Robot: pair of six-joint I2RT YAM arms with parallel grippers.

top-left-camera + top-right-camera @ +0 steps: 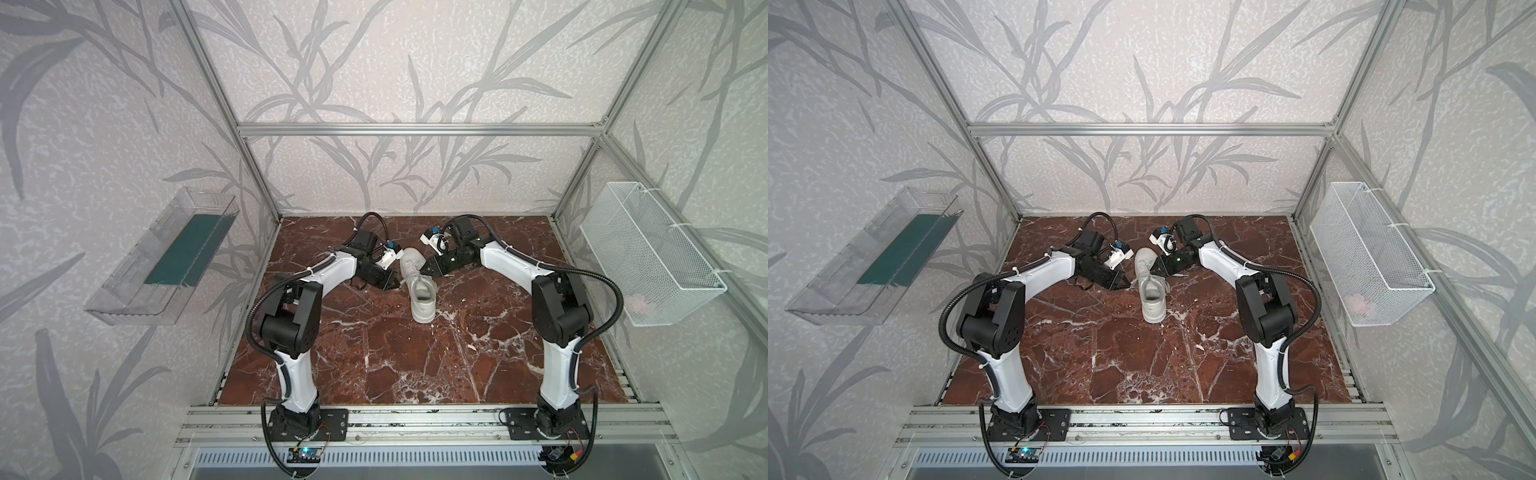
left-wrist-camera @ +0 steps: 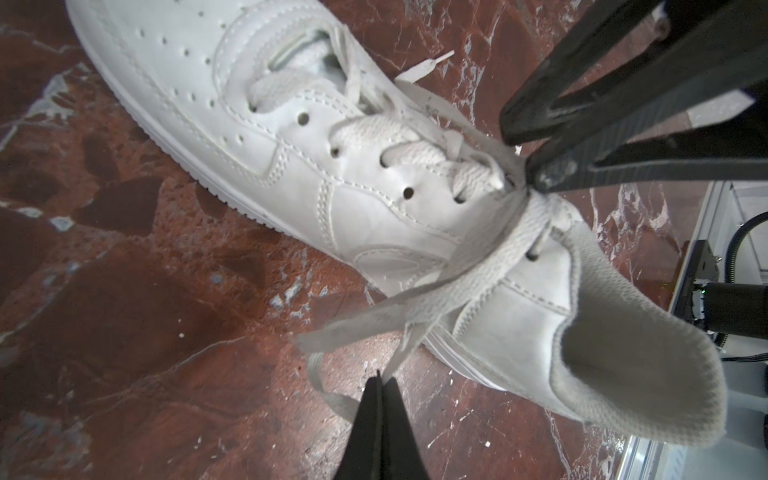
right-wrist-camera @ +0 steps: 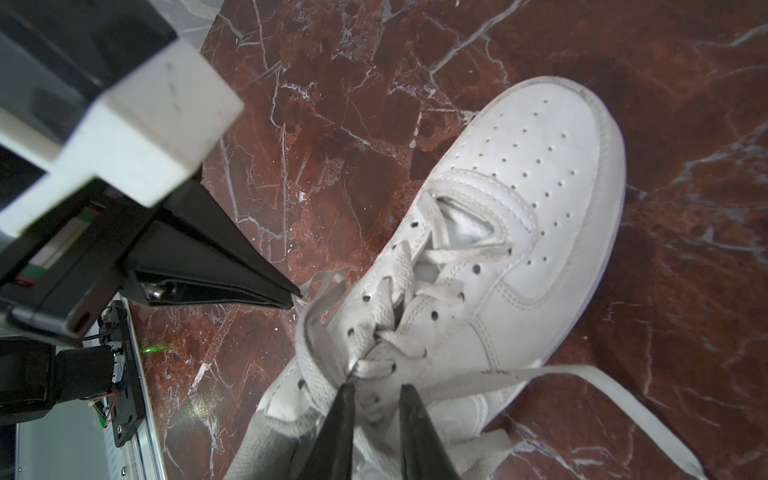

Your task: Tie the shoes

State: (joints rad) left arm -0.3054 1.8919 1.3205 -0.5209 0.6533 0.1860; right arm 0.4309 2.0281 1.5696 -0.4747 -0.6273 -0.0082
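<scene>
One white low-top shoe [image 1: 420, 293] [image 1: 1152, 293] lies on the red marble table, toe toward the back wall, in both top views. Its flat laces [image 2: 457, 286] are crossed at the top eyelets, and loose ends trail onto the table [image 3: 540, 374]. My left gripper [image 2: 379, 376] [image 1: 395, 284] is at the shoe's left side, shut on a lace strand that runs slack from the crossing. My right gripper [image 3: 376, 392] [image 1: 424, 269] comes in from the right, jaws a little apart over the top eyelets. One of its fingertips [image 2: 540, 178] rests at the lace crossing.
A clear plastic bin [image 1: 166, 257] hangs on the left wall. A white wire basket [image 1: 648, 249] with something pink in it hangs on the right wall. Aluminium frame posts stand at the table's corners. Bare marble [image 1: 415, 365] stretches in front of the shoe.
</scene>
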